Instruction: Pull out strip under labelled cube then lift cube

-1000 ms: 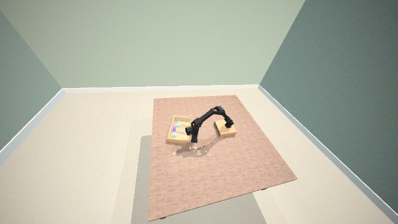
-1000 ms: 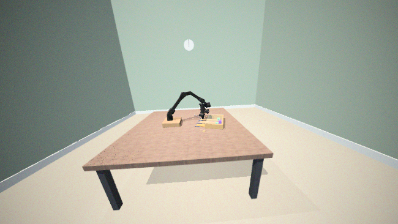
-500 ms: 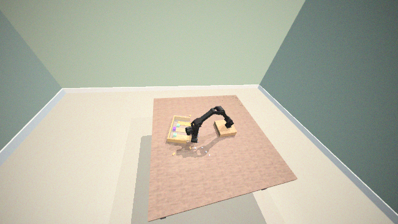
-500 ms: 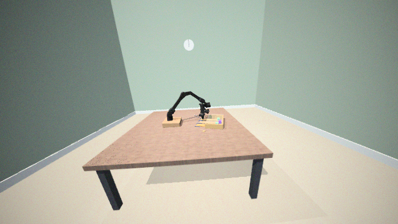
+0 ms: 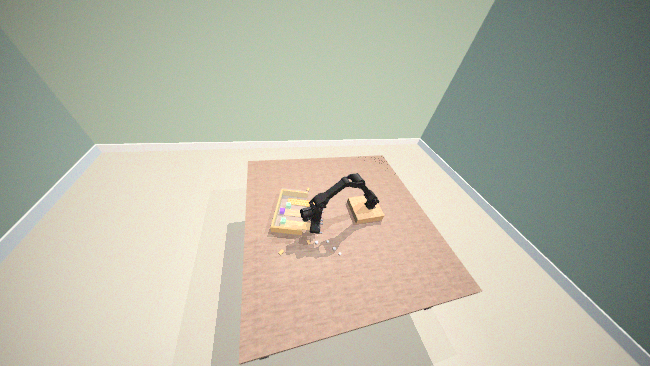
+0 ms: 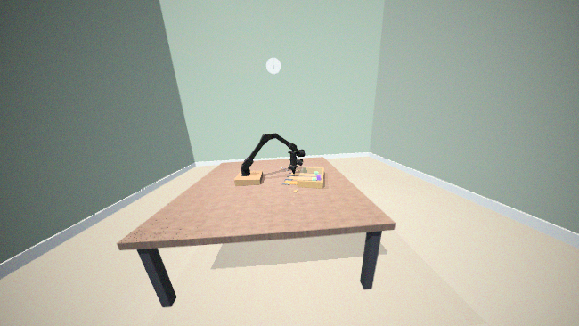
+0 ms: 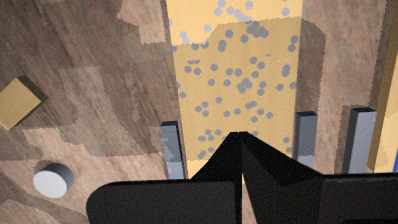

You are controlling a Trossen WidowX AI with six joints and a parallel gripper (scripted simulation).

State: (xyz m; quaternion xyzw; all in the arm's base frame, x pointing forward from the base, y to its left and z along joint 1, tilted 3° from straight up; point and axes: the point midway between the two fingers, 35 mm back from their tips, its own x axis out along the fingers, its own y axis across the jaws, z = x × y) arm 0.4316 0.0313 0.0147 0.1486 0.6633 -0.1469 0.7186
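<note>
My gripper (image 5: pixel 315 231) (image 6: pixel 293 172) (image 7: pixel 238 140) is shut and empty, its fingertips together above a yellow strip (image 7: pixel 275 102) with grey dots. Part of a second yellow strip (image 7: pixel 393 112) shows at the right edge of the wrist view. A purple cube (image 5: pixel 282 211) (image 6: pixel 318 177) sits between two mint cubes, one farther back (image 5: pixel 288 205) and one nearer the front (image 5: pixel 283 220), inside the wooden tray (image 5: pixel 286 231) (image 6: pixel 310 184). The label is too small to tell, and so is which cube carries it. The arm hides part of the strips in the top view.
Grey upright bars flank the dotted strip, one left (image 7: pixel 172 150) and one right (image 7: pixel 306 140); another bar (image 7: pixel 362 140) stands farther right. A small wooden block (image 7: pixel 19 103) (image 5: pixel 281 252) and a grey-white cylinder (image 7: pixel 50 183) lie on the table, with several small white pieces outside the tray.
</note>
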